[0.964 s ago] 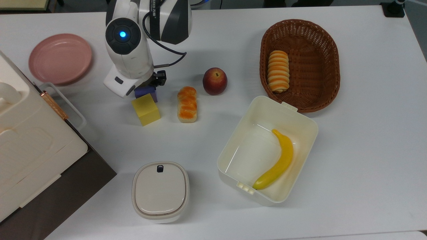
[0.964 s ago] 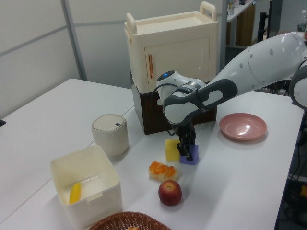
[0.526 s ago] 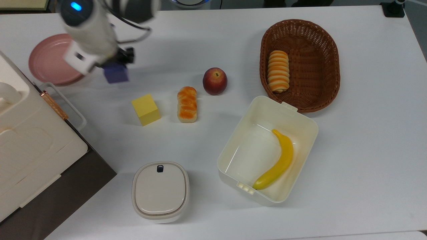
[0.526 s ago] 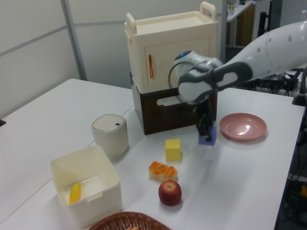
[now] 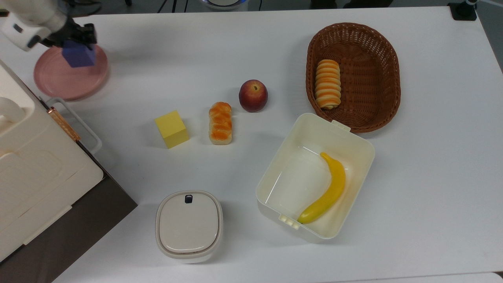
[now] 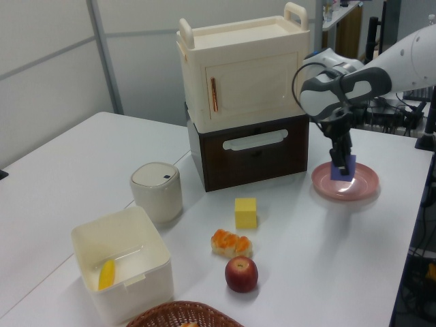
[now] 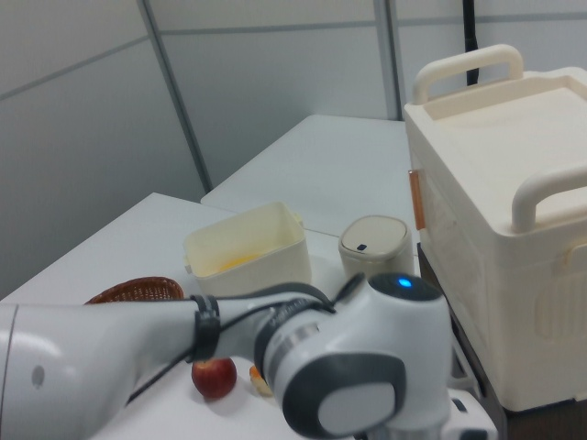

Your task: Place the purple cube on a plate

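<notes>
The purple cube (image 5: 79, 55) is held clamped between the jaws of the gripper (image 5: 74, 39) — hung just above the plate (image 5: 59, 80), over its far-right part in the top view. Only a release is judged needed. The cube is seen as a plain matte blue-violet block, slightly tilted.

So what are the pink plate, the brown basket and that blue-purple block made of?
The plate looks like glazed ceramic or hard plastic: smooth, with a soft sheen. The basket looks like woven wicker, or plastic made to imitate it, given its ribbed weave. The purple cube, held by the pincer, looks matte, perhaps foam or painted wood.
</notes>
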You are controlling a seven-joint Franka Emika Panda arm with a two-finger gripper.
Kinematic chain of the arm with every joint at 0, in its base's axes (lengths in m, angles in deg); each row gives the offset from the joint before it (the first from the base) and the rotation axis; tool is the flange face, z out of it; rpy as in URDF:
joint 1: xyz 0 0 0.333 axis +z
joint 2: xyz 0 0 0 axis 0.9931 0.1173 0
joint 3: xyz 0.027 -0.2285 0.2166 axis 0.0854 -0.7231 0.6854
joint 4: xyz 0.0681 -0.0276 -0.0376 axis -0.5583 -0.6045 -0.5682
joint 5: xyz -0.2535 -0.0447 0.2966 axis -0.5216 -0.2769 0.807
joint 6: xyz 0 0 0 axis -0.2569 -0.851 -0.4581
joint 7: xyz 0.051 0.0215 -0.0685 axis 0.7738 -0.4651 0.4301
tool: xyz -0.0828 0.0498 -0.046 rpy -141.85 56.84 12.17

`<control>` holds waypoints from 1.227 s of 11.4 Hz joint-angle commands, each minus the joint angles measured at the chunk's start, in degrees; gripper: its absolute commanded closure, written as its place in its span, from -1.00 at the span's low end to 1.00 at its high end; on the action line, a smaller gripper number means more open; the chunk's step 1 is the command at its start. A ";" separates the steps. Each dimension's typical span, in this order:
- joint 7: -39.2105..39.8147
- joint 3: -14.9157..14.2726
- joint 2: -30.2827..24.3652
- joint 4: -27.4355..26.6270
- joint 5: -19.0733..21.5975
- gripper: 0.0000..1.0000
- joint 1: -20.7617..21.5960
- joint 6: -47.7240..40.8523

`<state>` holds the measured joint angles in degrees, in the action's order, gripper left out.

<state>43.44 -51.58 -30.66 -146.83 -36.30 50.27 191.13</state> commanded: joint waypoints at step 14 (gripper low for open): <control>-32.69 20.48 -2.45 5.55 1.26 -1.00 1.07 -3.50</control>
<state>19.11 -35.73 -31.35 -140.32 -35.70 49.34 188.73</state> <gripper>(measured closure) 0.000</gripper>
